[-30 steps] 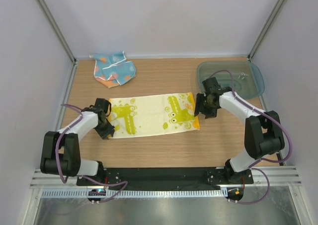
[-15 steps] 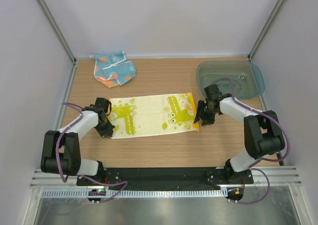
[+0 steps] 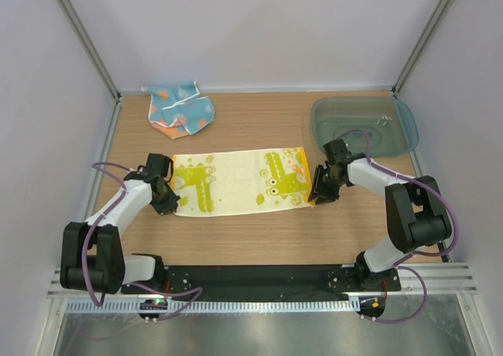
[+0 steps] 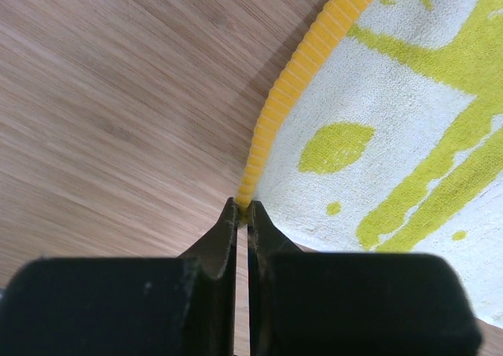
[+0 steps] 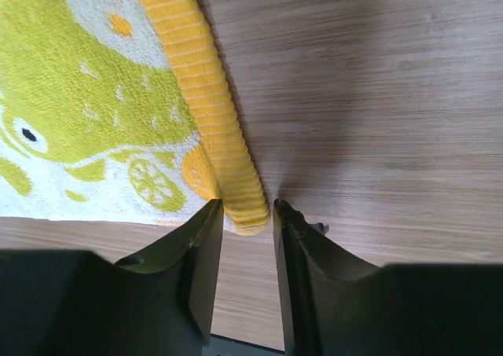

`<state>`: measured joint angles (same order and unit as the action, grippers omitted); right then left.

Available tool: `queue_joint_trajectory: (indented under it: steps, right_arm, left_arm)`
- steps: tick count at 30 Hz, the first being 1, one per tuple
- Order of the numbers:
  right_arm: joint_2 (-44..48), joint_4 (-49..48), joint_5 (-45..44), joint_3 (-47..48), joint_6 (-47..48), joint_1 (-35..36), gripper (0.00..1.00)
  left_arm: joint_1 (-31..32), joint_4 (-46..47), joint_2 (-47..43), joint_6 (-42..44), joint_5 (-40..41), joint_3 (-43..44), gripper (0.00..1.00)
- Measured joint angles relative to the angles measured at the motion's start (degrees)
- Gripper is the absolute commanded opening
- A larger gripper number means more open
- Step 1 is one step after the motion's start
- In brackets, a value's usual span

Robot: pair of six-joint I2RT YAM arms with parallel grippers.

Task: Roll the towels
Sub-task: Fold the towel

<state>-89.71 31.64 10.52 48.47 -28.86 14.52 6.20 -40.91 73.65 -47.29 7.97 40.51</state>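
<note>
A yellow towel (image 3: 240,181) with green print lies flat and spread across the middle of the table. My left gripper (image 3: 171,203) sits at its near left corner, shut on the orange ribbed hem (image 4: 267,120), which is pinched right at the fingertips (image 4: 243,208). My right gripper (image 3: 314,196) is low at the near right corner. It is open, and the jaws stand a little apart on either side of the hem's corner (image 5: 236,183) without pinching it. The light blue towel (image 3: 179,110) lies crumpled at the back left, away from both grippers.
A translucent teal tray (image 3: 397,132) stands at the back right, just behind the right arm. Bare wooden tabletop (image 3: 259,238) runs between the yellow towel and the arm bases. Walls close in the table on three sides.
My left gripper has shut on the towel's hem. My right gripper has come down and nearer to the towel's near right corner, and its jaws have narrowed around it.
</note>
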Motion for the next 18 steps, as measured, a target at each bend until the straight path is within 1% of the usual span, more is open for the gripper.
queue_joint_trajectory:
  steps: [4,8,12,14,17,18]
  right_arm:
    - [0.0,0.0,0.0,-0.1,0.0,0.3,0.30]
    - [0.0,-0.2,0.4,-1.0,0.0,0.7,0.20]
    - [0.2,-0.7,1.3,-1.6,-0.3,0.9,0.16]
    - [0.3,-0.8,1.3,-1.7,-0.3,1.2,0.16]
    - [1.1,-0.4,1.0,-1.9,-0.4,1.9,0.06]
    - [1.4,-0.2,0.9,-1.9,-0.5,2.1,0.04]
  left_arm:
    - [0.0,0.0,0.1,0.0,0.0,0.0,0.00]
    - [0.0,0.0,0.1,0.0,0.0,0.0,0.00]
    - [0.0,0.0,0.0,0.0,-0.2,-0.1,0.00]
    - [0.0,0.0,-0.4,0.0,-0.4,-0.1,0.00]
    - [0.0,-0.1,-1.9,0.0,-0.6,-0.1,0.00]
    - [0.0,-0.1,-2.4,-0.1,-0.6,-0.1,0.00]
